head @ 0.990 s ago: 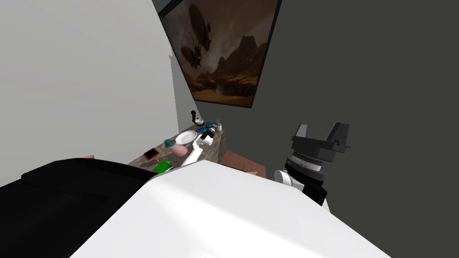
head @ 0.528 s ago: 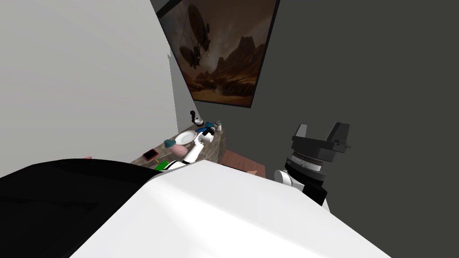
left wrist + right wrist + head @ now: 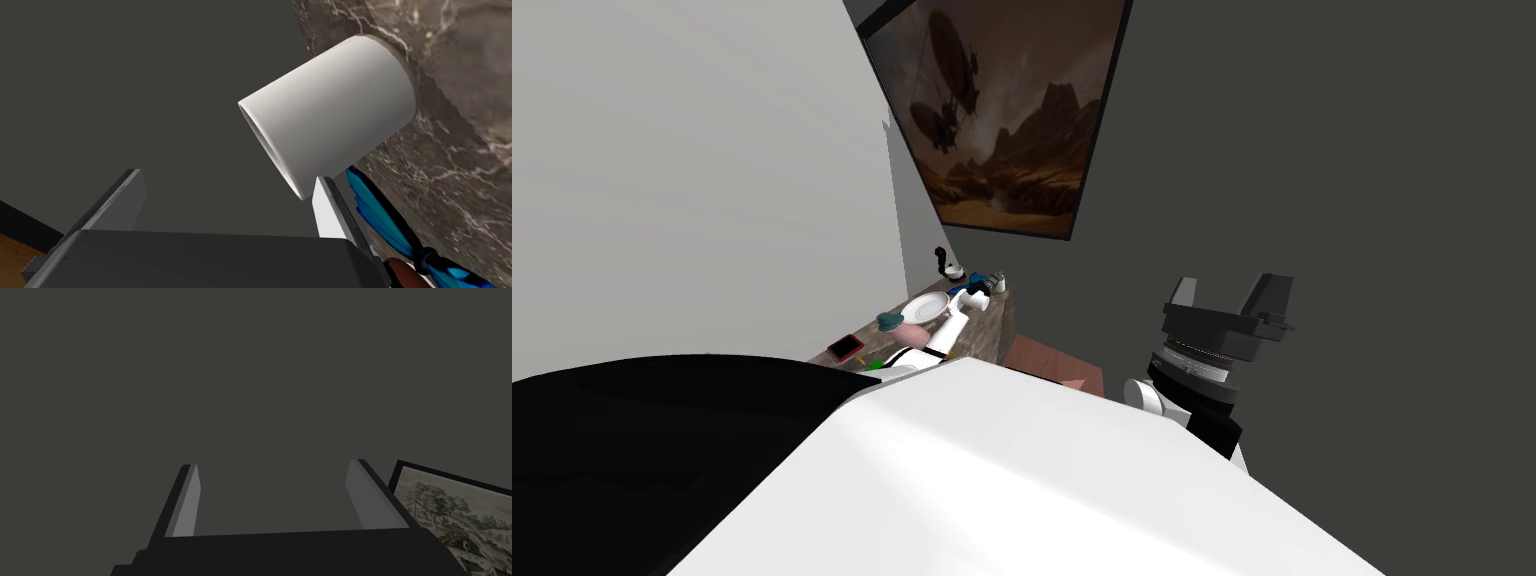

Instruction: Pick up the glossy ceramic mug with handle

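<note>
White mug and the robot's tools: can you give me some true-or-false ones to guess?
The left tool is open. True.
The plain white cylindrical mug is squeezed between the left tool's fingers. False: it stands free on the marbled brown tabletop, just past the fingertips.
A blue butterfly figure lies beside the mug. True.
The right tool is shut tight. False: it is open and holds nothing.

The gap within the left gripper (image 3: 227,176) is free; the mug (image 3: 330,125) and blue butterfly (image 3: 385,220) crowd one side.
</note>
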You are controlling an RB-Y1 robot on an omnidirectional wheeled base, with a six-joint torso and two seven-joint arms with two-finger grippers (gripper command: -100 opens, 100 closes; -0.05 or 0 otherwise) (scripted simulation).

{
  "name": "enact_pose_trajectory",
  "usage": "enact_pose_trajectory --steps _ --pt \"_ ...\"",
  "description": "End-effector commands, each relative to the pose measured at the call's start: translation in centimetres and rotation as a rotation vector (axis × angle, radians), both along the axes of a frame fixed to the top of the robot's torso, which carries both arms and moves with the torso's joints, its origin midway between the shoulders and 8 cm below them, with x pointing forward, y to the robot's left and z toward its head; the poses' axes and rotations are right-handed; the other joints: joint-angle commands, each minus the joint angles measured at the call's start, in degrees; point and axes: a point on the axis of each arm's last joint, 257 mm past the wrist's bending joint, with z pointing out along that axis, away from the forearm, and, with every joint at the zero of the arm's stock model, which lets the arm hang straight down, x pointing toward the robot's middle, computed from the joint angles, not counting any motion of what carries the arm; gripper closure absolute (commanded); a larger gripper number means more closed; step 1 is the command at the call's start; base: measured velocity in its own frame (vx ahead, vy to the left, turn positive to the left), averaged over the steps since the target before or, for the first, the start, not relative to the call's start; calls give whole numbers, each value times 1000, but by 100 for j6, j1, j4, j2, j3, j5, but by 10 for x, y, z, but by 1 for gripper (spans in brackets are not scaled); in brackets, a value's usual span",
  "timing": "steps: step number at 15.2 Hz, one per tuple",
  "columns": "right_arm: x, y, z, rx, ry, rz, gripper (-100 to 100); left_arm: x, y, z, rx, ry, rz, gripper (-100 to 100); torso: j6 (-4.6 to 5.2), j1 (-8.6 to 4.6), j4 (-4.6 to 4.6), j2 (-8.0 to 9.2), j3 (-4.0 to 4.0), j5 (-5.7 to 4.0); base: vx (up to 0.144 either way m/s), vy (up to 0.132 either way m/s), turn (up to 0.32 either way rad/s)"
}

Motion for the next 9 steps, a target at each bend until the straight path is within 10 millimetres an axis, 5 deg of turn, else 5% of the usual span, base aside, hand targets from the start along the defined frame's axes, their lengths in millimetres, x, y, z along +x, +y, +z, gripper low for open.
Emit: enact_pose_trajectory --steps 1,9 --pt "0 0 0 0 0 0 0 9 10 -4 18 48 10 -100 0 0 0 0 0 0 -12 11 -53" --pt "0 0 0 0 0 0 0 15 36 -39 40 237 60 -100 2 -1 0 -3 -1 -1 -6 8 -38"
